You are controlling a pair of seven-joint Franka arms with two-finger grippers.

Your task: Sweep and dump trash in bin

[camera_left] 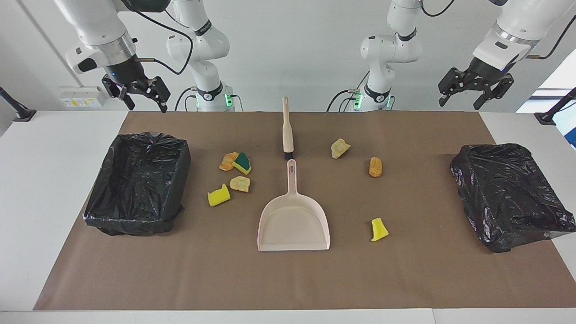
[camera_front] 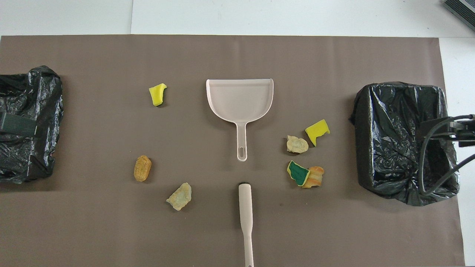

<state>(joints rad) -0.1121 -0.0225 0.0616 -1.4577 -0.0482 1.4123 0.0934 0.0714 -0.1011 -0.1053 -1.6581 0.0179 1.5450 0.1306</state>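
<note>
Nothing of the job is showing as done yet: every piece of trash is lying on the brown mat point(camera_left: 288, 279) that is covering the bench point(camera_left: 45, 202), and both tools are lying untouched.

Two bins are sitting at the ends of the mat. The bin lined with a black bag point(camera_left: 139, 182) at the right arm's end is standing open and looking empty; the other black-bagged bin point(camera_left: 508, 193) at the left arm's end is looking bunched over, and I cannot tell whether it is open.

The right gripper point(camera_left: 141, 96) is hanging high over the bench edge near the open bin, jaws spread wide and holding nothing. The left gripper point(camera_left: 477, 90) is waiting likewise over its own end, jaws wide and empty.

The dustpan point(camera_left: 294, 220) is lying flat mid-mat, its handle pointing toward the robots. The brush point(camera_left: 287, 128) is lying just nearer to the robots, in line with that handle.

The trash point(camera_left: 241, 184) is lying in seven pieces: four are clustering between the dustpan and the open bin, three are scattering toward the left arm's end.

Still to do, by my judgement: picking up both tools, sweeping, dumping.
</note>
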